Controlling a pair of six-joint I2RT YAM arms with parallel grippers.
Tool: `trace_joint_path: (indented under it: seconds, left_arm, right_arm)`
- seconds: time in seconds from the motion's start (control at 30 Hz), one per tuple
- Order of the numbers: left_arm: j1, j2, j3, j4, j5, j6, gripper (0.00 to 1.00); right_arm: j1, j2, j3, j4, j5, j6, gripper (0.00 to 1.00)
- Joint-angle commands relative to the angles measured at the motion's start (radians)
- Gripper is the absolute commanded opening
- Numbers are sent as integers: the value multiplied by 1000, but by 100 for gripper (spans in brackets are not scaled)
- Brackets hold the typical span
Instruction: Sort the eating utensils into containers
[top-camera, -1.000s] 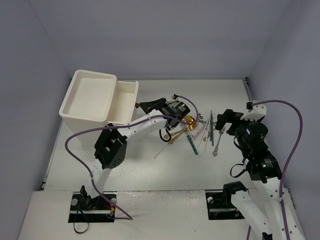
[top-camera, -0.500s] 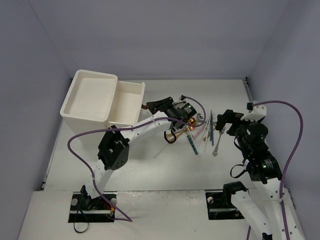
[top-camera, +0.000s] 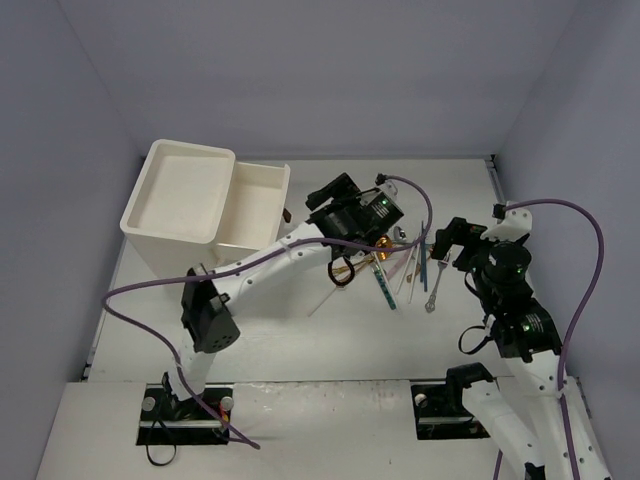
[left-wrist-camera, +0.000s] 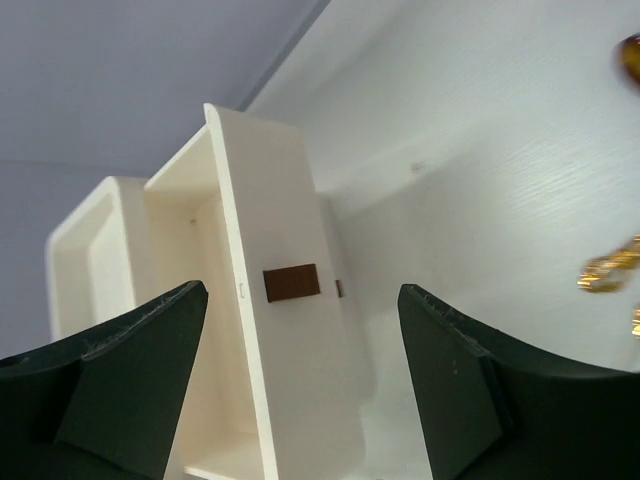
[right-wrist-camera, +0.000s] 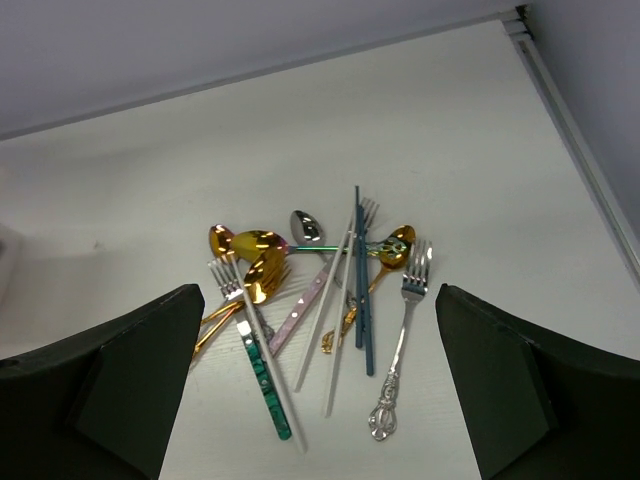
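Jutting from the cabinet, the drawer shows bare white walls.

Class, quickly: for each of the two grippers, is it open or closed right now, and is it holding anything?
Left gripper: open, holding nothing.
Right gripper: open, holding nothing.
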Motion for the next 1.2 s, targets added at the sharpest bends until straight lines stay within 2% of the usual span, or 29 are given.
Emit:
trace_joint_path:
  seconds: [0.0,0.17,0.3,0.5,0.7,0.9,1.17]
  left_arm:
    - [3,-258,38,0,258,-206,76]
    - [21,-385,-45,0,414,-294,77]
    - [62,-508,-135,0,502,-366,77]
    - [212,-678,-314,2,652,-467,77]
    - [256,-792,-450,1,640,-437,77]
    - [269,-820,-521,1,660,-451,77]
    - [272,-833,-546,0,680,-439,77]
  right_arm:
    - [2,82,36,-21,204,101,100]
    - [-22,219,60,-136,296,188,100]
    - [-47,349,49,-176,254,273,99]
    - [-124,501,-7,-178,165,377,82]
    - [-138,656,-12,-132,131,382,61]
    - [-142,791,12,-77,102,377,49]
    - [-150,911,3,-5,101,368,40]
